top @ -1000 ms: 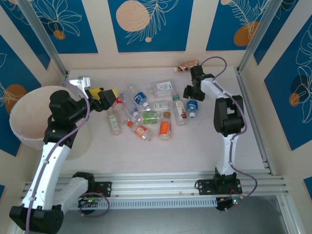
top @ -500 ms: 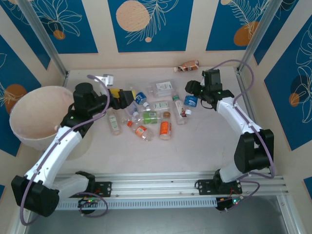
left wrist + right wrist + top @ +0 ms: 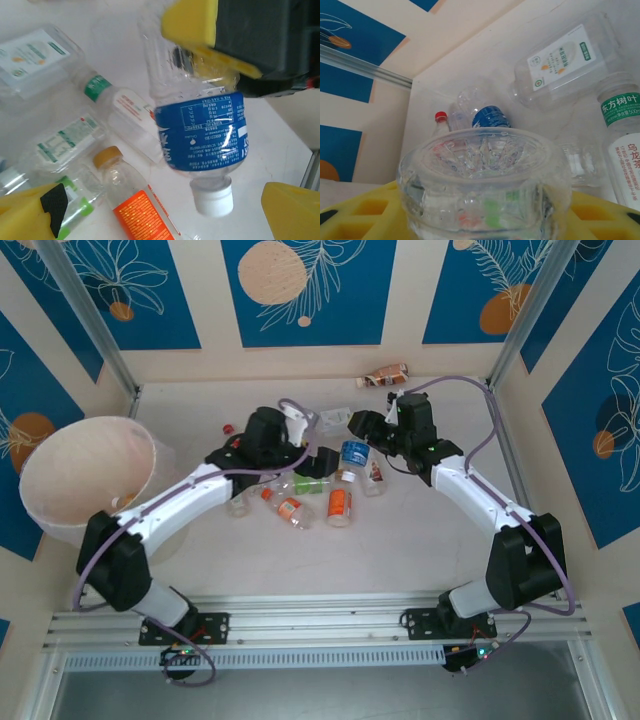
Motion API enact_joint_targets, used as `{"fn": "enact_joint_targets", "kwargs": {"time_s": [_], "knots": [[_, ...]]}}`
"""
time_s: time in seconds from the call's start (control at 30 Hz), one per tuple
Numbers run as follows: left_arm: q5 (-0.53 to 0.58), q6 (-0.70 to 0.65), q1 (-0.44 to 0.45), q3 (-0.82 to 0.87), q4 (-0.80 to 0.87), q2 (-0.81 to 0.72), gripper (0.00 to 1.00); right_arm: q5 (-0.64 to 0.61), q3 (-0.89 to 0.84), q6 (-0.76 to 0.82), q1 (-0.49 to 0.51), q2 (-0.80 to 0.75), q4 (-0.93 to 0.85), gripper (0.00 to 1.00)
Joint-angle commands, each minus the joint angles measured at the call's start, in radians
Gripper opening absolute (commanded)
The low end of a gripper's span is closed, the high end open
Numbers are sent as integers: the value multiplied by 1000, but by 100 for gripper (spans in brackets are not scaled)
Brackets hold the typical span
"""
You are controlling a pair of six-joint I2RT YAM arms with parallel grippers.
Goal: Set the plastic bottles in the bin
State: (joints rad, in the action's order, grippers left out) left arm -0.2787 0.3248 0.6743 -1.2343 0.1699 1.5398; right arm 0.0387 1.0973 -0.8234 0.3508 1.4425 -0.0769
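My right gripper [image 3: 362, 432] is shut on a clear plastic bottle with a blue label [image 3: 352, 454]. The bottle hangs cap down over the pile; in the left wrist view the blue-labelled bottle [image 3: 200, 135] shows under that gripper's yellow fingers [image 3: 192, 22]. Its clear base [image 3: 482, 175] sits between the yellow pads [image 3: 357, 212]. My left gripper [image 3: 303, 456] [image 3: 162, 212] is open high over the pile, just left of the held bottle, above an orange-labelled bottle [image 3: 142, 212]. Several more bottles [image 3: 338, 504] lie mid-table. The bin [image 3: 40, 502] stands at the far left.
A brown bottle [image 3: 385, 375] lies by the back wall. A flat clear bottle with a white label [image 3: 560, 57] and a red-capped one [image 3: 440, 120] lie behind the pile. Metal frame posts [image 3: 520, 315] rise at the back corners.
My left arm has swung from beside the bin to the right, over the bottle pile. My right gripper has closed on the blue-labelled bottle and carried it left.
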Motion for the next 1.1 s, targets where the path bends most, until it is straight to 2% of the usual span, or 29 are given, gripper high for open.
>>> {"fn": "enact_joint_targets", "kwargs": {"time_s": [0.0, 0.13, 0.4, 0.67, 0.83, 1.07], "knots": [[3, -39, 28, -80, 35, 54, 100, 39, 25, -21, 2, -33, 23, 53], [-112, 6, 31, -87, -80, 105, 100, 76, 27, -18, 8, -43, 38, 53], [-118, 41, 31, -184, -123, 230, 99, 184, 11, -92, 10, -39, 104, 54], [-188, 62, 30, -121, -200, 222, 71, 270, -11, -162, 13, -31, 160, 55], [-153, 49, 28, -69, -221, 180, 56, 272, 4, -134, 9, -38, 111, 61], [-118, 36, 29, -48, -222, 153, 48, 278, 27, -106, 6, -42, 72, 67]]}}
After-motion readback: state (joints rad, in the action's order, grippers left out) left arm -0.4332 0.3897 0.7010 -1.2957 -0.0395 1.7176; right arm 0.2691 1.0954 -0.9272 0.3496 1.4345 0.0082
